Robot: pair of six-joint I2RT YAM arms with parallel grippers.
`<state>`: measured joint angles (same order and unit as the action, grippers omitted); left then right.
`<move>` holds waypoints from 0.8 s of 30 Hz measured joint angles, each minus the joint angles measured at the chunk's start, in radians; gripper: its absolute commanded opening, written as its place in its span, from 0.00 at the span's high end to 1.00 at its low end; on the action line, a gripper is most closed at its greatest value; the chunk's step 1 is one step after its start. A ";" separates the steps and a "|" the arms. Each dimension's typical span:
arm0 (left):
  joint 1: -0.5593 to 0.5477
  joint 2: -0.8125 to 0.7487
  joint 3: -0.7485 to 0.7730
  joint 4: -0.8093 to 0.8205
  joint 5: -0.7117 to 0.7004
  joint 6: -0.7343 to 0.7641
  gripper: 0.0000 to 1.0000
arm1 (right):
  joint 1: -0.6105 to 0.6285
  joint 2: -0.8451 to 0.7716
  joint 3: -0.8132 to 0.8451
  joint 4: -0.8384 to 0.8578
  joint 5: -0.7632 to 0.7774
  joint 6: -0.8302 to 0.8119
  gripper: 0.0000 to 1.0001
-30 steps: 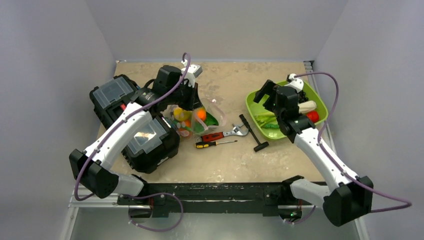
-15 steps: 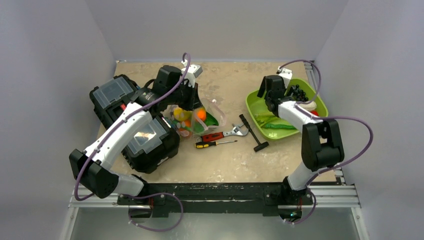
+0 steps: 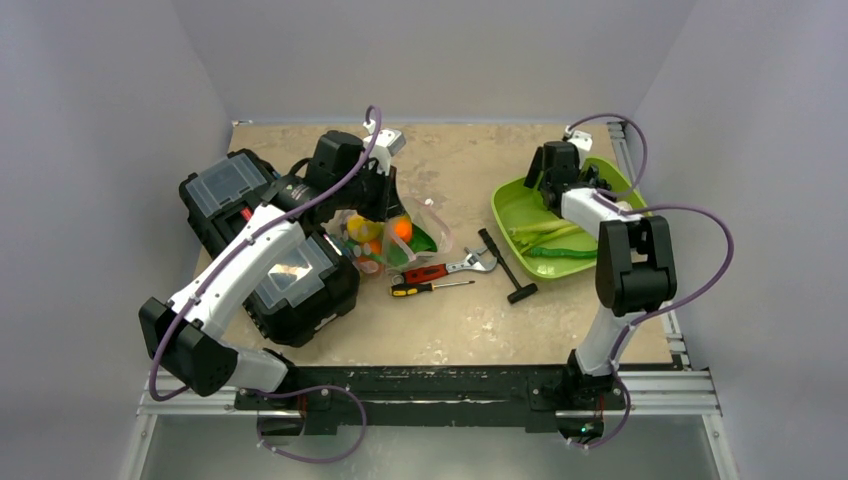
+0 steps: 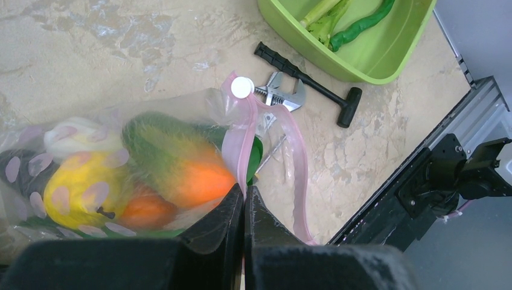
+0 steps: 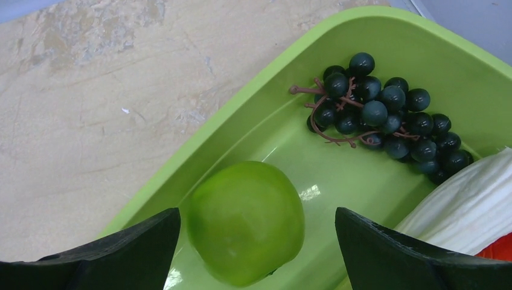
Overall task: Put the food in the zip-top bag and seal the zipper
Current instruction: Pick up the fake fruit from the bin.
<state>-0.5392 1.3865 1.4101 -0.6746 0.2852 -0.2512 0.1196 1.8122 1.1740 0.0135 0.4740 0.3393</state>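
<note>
One wrench (image 4: 284, 96) lies beside the bag (image 4: 181, 115) pinched by left fingers (image 4: 217, 241); right fingers (image 5: 121, 248) spread over the apple (image 5: 244, 220).

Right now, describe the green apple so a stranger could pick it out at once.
Look in the lime-green tray on the right side of the table. Near its wall, just ahead of the open right gripper, lies the green apple. The dark grapes beside it are a bunch of small beads and the white stalk is ribbed; only the apple is one smooth, glossy green ball.
</note>
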 measured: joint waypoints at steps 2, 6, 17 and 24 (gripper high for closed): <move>0.000 0.002 0.000 0.000 0.000 0.000 1.00 | -0.008 0.008 0.000 0.002 -0.007 0.000 0.04; 0.000 0.003 0.000 0.000 0.000 0.000 1.00 | -0.015 0.048 0.008 -0.001 -0.032 0.000 0.09; 0.000 0.003 0.002 0.000 0.000 0.000 1.00 | -0.016 0.114 0.050 -0.038 -0.095 -0.021 0.51; 0.000 0.003 0.002 0.000 0.000 0.000 1.00 | -0.016 0.017 -0.010 -0.053 -0.108 -0.015 0.80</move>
<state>-0.5392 1.3899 1.4120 -0.6750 0.2848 -0.2508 0.1036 1.8290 1.1641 -0.0399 0.3656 0.3241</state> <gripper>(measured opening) 0.006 0.751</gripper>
